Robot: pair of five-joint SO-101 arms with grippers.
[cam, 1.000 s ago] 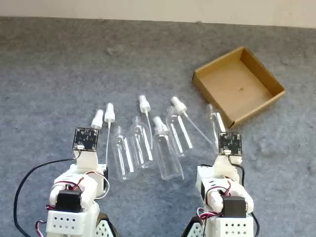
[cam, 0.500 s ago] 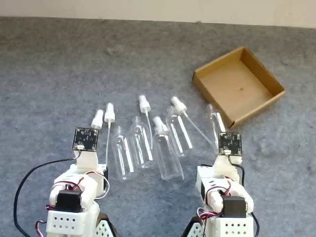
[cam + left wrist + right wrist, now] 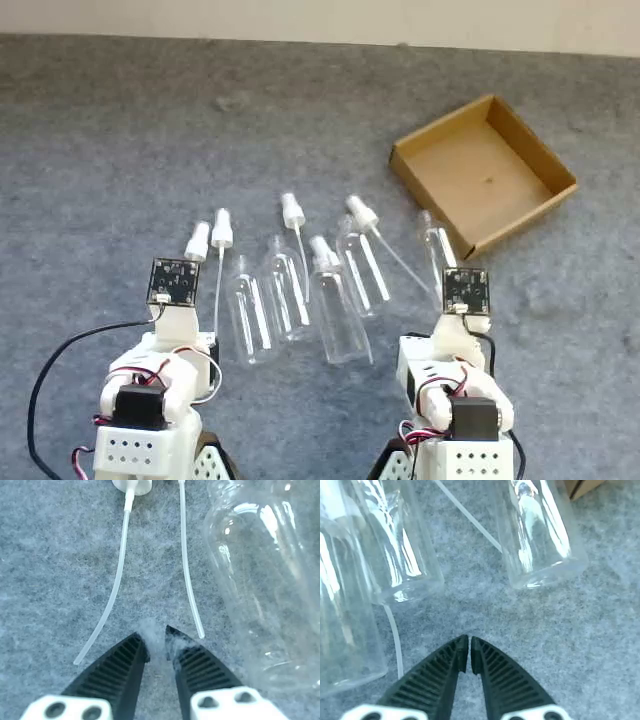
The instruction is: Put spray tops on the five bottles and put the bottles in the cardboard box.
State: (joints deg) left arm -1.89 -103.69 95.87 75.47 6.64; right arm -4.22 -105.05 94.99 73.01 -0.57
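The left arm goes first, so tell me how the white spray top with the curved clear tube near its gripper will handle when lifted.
The white plastic spray top looks small, so probably very light. Its thin clear tube lies bowed on the grey felt, so it will likely flex and dangle. Gripped by that tube alone, it may swing or slip.

Bottles [image 3: 340,320] & spray tops [image 3: 292,210] block ctr — free mat [image 3: 120,130] round box [image 3: 470,170].
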